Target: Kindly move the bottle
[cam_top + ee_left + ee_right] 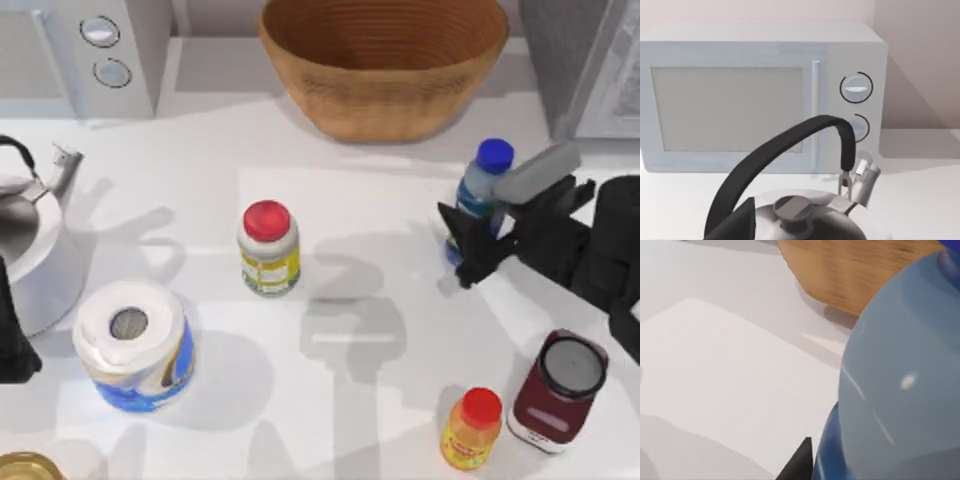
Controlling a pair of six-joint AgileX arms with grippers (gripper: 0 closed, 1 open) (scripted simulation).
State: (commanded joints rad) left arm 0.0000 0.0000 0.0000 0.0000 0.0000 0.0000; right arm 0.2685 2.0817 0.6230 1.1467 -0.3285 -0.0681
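Seen from the top view, the bottle (480, 190) stands at the right side of the table (400, 300), just in front of the woven basket (385, 62). Long axis: near upright, the blue cap leaning slightly toward the far right edge, the base toward the table's middle. The right gripper (470, 238) reaches in from the right side and is clamped around the lower body of the bottle, dark fingers on either flank, the cap and shoulder standing clear above them. Whether the base touches the table cannot be told.

Other items, same view: white jar with red lid (268, 247) near the centre; toilet roll (132, 343) at the front left; small orange bottle (472, 428) and dark red canister (558, 390) at the front right, just beside each other; kettle (30, 240) at the left edge; microwave (95, 50) at the far left corner. The left arm (12, 335) is parked at the left edge, beside the kettle; finger state cannot be told.

Left wrist view: kettle lid and black arched handle (785, 155) close up, with the microwave front and two dials behind.

Right wrist view: clear-blue bottle wall (900, 390) pressed close against the camera, one dark fingertip (799, 462) beside it, basket and white table surface beyond.
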